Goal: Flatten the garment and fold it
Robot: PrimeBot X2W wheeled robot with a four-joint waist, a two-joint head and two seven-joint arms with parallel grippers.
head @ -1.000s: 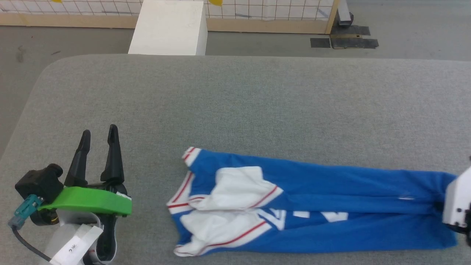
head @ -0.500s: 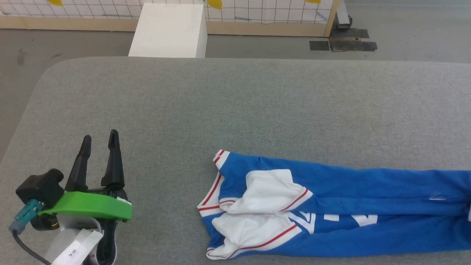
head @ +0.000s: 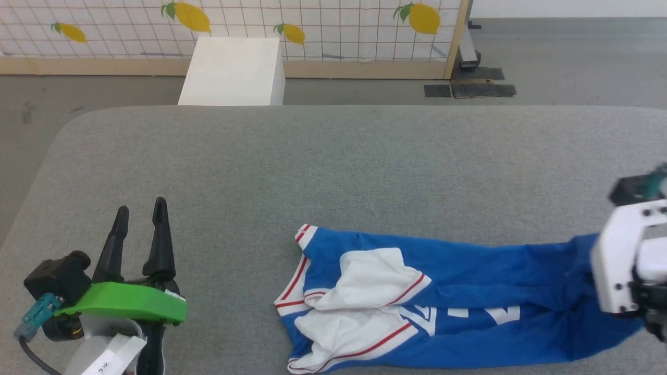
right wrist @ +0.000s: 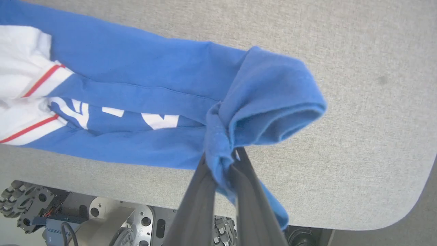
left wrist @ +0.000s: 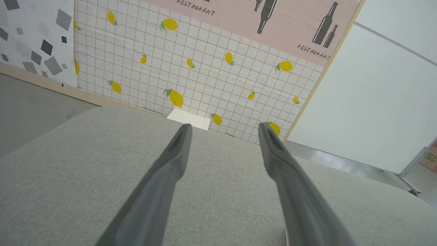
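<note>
The garment (head: 448,302) is a bright blue shirt with white sleeves and red striped trim, folded into a long narrow band along the front of the grey table (head: 333,166). Its collar end lies toward the middle, its hem end at the right. My right gripper (right wrist: 221,160) is shut on the bunched hem of the garment (right wrist: 164,85), lifting that end off the table; its white wrist housing (head: 625,271) covers the hem in the head view. My left gripper (head: 139,205) rests open over bare table at the lower left, well away from the shirt, with nothing between its fingers (left wrist: 273,150).
A white box (head: 229,73) stands on the floor behind the table, before a lemon-patterned partition (head: 312,26). The table's rounded right corner (right wrist: 409,205) is near the lifted hem. The robot's wheeled base (right wrist: 41,208) shows under the front edge.
The head camera has tilted up, showing more of the partition. My right gripper has lifted the hem end. The left gripper has stayed put.
</note>
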